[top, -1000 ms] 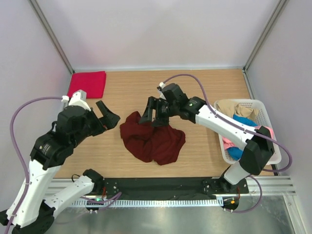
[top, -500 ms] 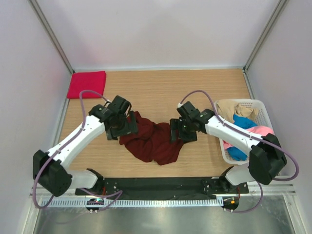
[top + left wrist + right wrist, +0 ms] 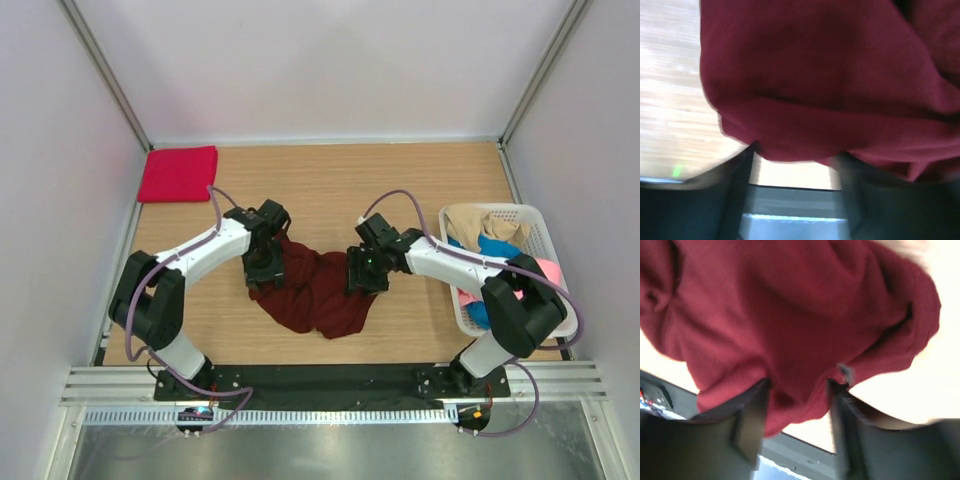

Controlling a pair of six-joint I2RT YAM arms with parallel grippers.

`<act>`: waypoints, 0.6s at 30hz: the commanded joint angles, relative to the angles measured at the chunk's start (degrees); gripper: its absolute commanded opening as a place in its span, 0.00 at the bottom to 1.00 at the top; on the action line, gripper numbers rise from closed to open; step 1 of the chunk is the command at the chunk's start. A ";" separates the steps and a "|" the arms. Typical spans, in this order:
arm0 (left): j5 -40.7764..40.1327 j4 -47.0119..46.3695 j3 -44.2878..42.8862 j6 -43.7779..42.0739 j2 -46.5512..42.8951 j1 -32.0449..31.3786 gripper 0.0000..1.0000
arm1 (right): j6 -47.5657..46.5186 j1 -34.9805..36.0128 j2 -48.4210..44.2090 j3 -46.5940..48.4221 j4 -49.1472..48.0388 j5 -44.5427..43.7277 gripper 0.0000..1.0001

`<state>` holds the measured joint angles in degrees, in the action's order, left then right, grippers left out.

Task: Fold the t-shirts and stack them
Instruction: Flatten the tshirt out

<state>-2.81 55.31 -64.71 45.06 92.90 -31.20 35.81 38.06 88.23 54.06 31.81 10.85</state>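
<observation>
robot lab test cell, not a home or shop. plain white panel walls (image 3: 320, 60) framed by bare aluminium posts (image 3: 105, 72) box in a wooden tabletop (image 3: 320, 180). two white-and-black robot arms, left arm (image 3: 195, 255) and right arm (image 3: 450, 262), bolted to a black base plate (image 3: 330, 380) at the near edge. purple cables (image 3: 400, 197) loop off the arms. slotted cable duct (image 3: 330, 415) and aluminium rail (image 3: 110, 380) along the front. few props: maroon t-shirt (image 3: 315, 295), folded red t-shirt (image 3: 178, 173), white basket (image 3: 492, 208) of cloth.

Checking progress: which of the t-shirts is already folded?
The bright crimson-red cloth t-shirt, a flat rectangle in the far left corner. The dark maroon t-shirt lies crumpled; the rest are heaped in the white slatted plastic basket.
</observation>
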 commanded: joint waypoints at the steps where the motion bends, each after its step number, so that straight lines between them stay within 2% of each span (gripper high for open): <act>1: -0.26 -2.66 -1.39 -1.11 -0.97 0.70 0.44 | -0.30 -1.06 2.03 2.09 -3.60 -0.74 0.52; 2: -0.44 -2.66 -1.56 -1.29 -1.40 0.96 0.35 | -0.48 -1.41 2.73 2.45 -3.51 -0.83 0.42; 3: -0.70 -2.66 -1.82 -1.55 -1.58 1.05 0.27 | -0.83 -2.63 3.00 2.71 -2.99 -0.92 0.25; 4: -1.49 -2.14 -3.04 -2.16 -1.58 1.84 0.08 | -1.70 -3.25 3.00 3.85 -2.55 -0.92 0.15; 5: -1.85 -1.44 -3.93 -2.43 -1.85 2.37 0.00 | -2.41 -4.22 2.92 4.73 -1.85 -1.18 0.07; 6: -2.28 -0.74 -5.07 -2.87 -2.02 2.89 0.00 | -3.37 -5.79 2.83 6.04 0.77 -1.88 0.01; 9: -4.92 2.25 -11.82 -4.62 -3.95 5.09 0.00 | -7.77 -8.00 1.25 13.94 7.35 -6.71 0.01; 16: -13.35 8.84 -31.78 -6.56 -10.27 9.22 0.00 | -16.21 -10.29 -0.07 41.08 19.24 -17.18 0.01; 18: -15.98 10.77 -34.07 -5.87 -12.03 9.23 0.00 | -17.61 -10.20 -0.86 43.75 22.22 -18.23 0.01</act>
<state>-11.90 60.82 -94.32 39.88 86.30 -22.33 23.29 27.64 91.11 92.33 46.92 -2.15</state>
